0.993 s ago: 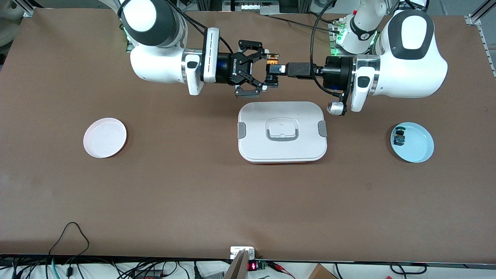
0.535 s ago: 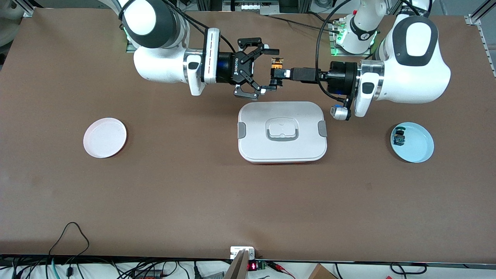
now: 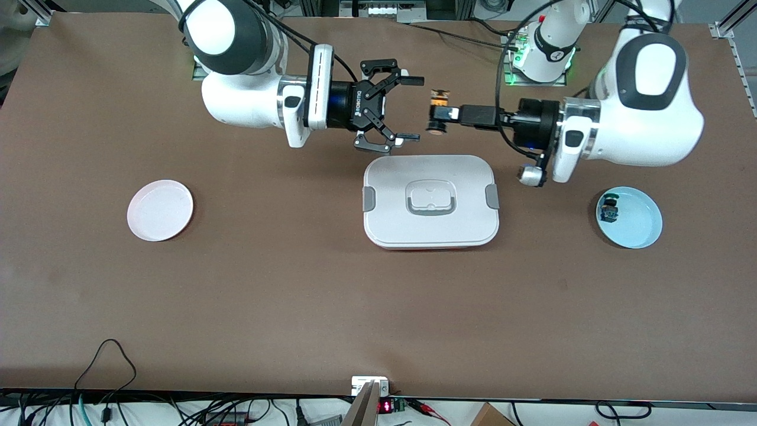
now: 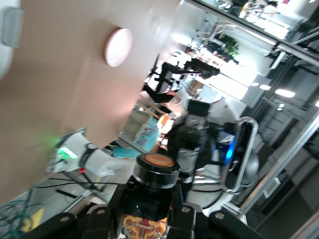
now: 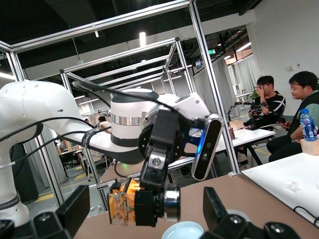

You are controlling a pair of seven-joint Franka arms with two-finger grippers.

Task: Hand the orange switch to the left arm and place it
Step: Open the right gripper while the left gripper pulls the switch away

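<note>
Brown tabletop (image 3: 295, 284) below: left tool (image 3: 439, 117) clamps the orange switch (image 3: 438, 110); right tool (image 3: 408, 108), fingers apart, should draw back from the left one.

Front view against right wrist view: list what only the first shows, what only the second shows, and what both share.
Only the front view: the box, the white plate, the blue-and-teal switch, and the open right gripper whole.
Only the right wrist view: people seated at a desk past the table and the metal frame.
Both: the left gripper shut on the orange switch, and the blue plate.
</note>
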